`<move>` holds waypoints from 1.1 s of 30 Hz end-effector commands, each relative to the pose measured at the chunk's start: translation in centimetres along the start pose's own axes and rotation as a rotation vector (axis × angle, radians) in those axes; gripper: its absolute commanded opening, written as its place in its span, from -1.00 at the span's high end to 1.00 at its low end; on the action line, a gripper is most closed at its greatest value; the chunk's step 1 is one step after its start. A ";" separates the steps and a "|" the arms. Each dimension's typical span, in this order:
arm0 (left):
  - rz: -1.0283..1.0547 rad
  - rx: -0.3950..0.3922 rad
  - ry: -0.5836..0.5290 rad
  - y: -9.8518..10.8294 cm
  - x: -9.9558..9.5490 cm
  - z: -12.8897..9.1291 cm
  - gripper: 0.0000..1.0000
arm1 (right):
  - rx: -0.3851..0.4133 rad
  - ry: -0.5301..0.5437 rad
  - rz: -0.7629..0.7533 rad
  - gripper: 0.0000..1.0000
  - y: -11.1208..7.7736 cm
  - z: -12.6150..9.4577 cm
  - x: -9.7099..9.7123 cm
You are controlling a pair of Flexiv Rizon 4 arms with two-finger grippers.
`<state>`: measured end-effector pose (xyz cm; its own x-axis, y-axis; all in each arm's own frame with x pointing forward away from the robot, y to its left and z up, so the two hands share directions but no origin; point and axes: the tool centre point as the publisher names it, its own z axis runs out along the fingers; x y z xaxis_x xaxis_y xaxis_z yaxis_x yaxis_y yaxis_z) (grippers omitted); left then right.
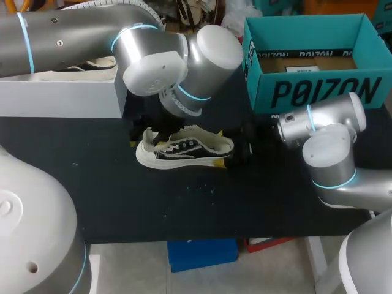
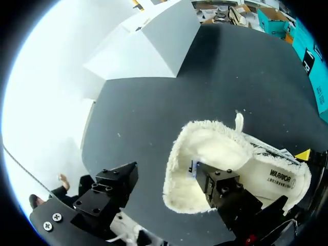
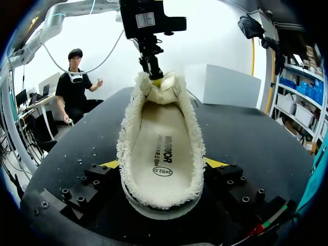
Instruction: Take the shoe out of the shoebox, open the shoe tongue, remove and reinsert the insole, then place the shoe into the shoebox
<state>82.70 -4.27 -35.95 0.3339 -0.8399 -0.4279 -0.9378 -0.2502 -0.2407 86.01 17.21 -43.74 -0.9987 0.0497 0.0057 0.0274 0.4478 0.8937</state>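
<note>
Black table [image 1: 184, 208]: one shoe [image 1: 184, 149], two boxes [image 1: 61, 98] [image 1: 306, 61], two pincers [image 2: 163, 173] [image 3: 163, 164].

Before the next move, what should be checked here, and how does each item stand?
1. Shoe out of the shoebox and on the table: ok.
2. Right gripper shut on the shoe, one finger at each side: ok.
3. Left gripper open at the tongue, one finger inside the shoe: ok.
4. Insole lying flat inside the shoe: ok.
5. Insole already taken out once and put back: cannot tell.
6. Shoebox open on top, ready to take the shoe: ok.
</note>
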 end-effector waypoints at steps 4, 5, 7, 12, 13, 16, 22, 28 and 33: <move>-0.149 -0.013 0.015 0.6 -0.5 1.7 -1.00 | 0.002 -0.001 0.002 1.00 -0.4 0.1 -0.1; -0.150 -0.018 0.017 0.6 -0.5 2.0 -1.00 | 0.002 -0.001 0.002 1.00 -0.4 0.1 -0.1; -0.155 -0.031 0.016 0.7 -0.5 2.4 -1.00 | 0.002 -0.001 0.002 1.00 -0.4 0.1 -0.1; -0.159 -0.043 0.018 0.9 -0.6 2.9 -1.00 | 0.002 -0.001 0.002 1.00 -0.4 0.1 -0.1; -0.159 -0.043 0.018 0.9 -0.6 2.9 -1.00 | 0.002 -0.001 0.002 1.00 -0.4 0.1 -0.1; -0.160 -0.038 0.020 1.0 -0.9 2.4 -1.00 | 0.002 -0.001 0.002 1.00 -0.4 0.1 -0.1; -0.127 0.024 0.046 1.3 -1.7 0.1 -1.00 | 0.002 -0.001 0.002 1.00 -0.4 0.1 -0.1; 0.015 0.143 0.133 1.6 -2.2 -3.2 -1.00 | 0.002 -0.001 0.002 1.00 -0.4 0.1 -0.1; 0.252 0.221 0.262 1.1 -1.4 -5.4 -1.00 | 0.002 -0.001 0.002 1.00 -0.4 0.1 -0.1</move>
<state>81.16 -6.49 -32.07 0.2225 -0.9176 -0.3294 -0.9374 -0.1085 -0.3309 86.00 17.18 -43.75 -0.9987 0.0500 0.0057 0.0275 0.4479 0.8936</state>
